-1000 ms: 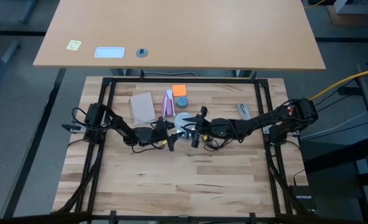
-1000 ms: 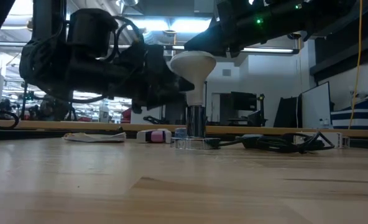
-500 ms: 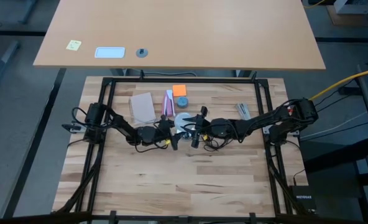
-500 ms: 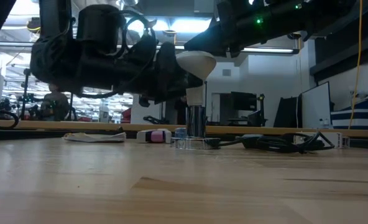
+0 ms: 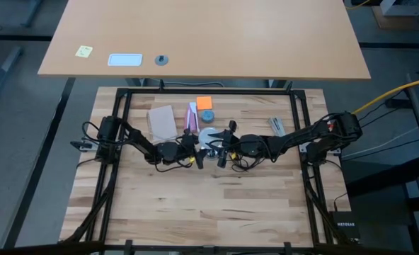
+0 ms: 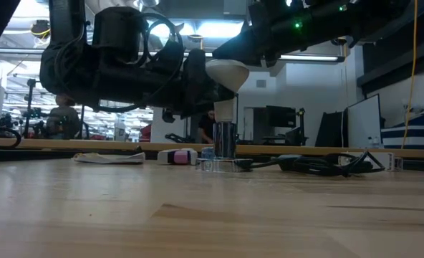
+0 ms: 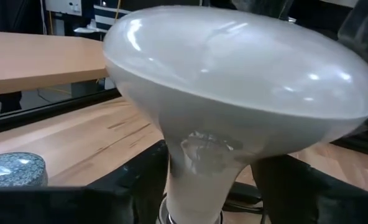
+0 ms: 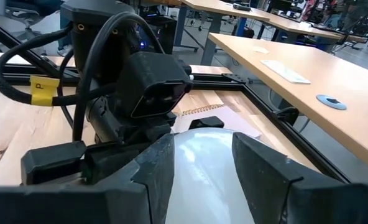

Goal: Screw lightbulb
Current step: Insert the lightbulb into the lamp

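The frosted, smooth lightbulb (image 6: 225, 79) stood upright between both grippers, its neck down in the silvery socket (image 6: 225, 147). The left gripper (image 7: 212, 186) straddled the narrow neck; whether it pinched was unclear. The right gripper (image 8: 199, 155) clasped the dome. Best turned gently, kept plumb, on the wooden worktop (image 5: 216, 191).

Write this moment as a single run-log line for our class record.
lightbulb: upright in socket | left gripper: fingers either side of neck | right gripper: astride globe | table
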### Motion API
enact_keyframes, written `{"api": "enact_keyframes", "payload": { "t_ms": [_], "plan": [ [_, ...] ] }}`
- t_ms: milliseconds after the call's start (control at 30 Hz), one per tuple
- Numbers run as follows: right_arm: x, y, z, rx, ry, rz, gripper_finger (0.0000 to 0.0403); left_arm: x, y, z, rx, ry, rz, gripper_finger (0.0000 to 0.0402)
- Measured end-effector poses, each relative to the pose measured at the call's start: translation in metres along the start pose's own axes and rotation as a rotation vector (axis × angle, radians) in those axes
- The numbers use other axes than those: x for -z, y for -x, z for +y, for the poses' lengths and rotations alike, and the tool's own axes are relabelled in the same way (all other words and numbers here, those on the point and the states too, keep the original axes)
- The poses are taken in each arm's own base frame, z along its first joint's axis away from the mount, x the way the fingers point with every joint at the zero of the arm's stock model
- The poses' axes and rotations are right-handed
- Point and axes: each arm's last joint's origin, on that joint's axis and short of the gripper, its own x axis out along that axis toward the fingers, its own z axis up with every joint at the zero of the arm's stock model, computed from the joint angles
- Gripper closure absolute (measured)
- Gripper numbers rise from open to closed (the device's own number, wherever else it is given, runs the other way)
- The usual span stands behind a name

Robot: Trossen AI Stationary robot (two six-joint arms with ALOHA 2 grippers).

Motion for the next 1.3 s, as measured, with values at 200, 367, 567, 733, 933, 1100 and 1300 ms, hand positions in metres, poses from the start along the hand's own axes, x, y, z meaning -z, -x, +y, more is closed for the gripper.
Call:
{"api": "enact_keyframes", "payload": {
  "t_ms": [200,367,567,733,933,1100,1300],
  "plan": [
    [0.0,0.0,-0.0003,0.015,-0.004,0.0,0.0236,0.0008,0.0013,-0.0019,-0.003,-0.023,0.004,0.0228],
    [-0.0005,0.0001,-0.0005,0.018,-0.005,-0.003,0.0236,0.001,0.0018,-0.0029,0.001,-0.033,0.005,0.0233],
    [-0.0037,0.0002,-0.0007,0.022,-0.007,-0.039,0.0236,0.0014,0.002,-0.0028,0.001,-0.029,0.007,0.0231],
    [-0.0068,0.0003,-0.0009,0.026,0.001,-0.077,0.0236,0.0017,0.0021,-0.0029,0.001,-0.026,0.01,0.023],
    [-0.0075,0.0003,-0.001,0.027,0.021,-0.083,0.0236,0.0018,0.0021,-0.0029,0.002,-0.027,0.011,0.0229],
    [-0.0079,0.0004,-0.0012,0.036,0.019,-0.085,0.0236,0.0019,0.002,-0.0029,0.003,-0.028,0.012,0.0229],
    [-0.0074,0.0005,-0.0014,0.044,-0.01,-0.072,0.0236,0.0019,0.002,-0.003,0.004,-0.03,0.013,0.0229]
  ]
}}
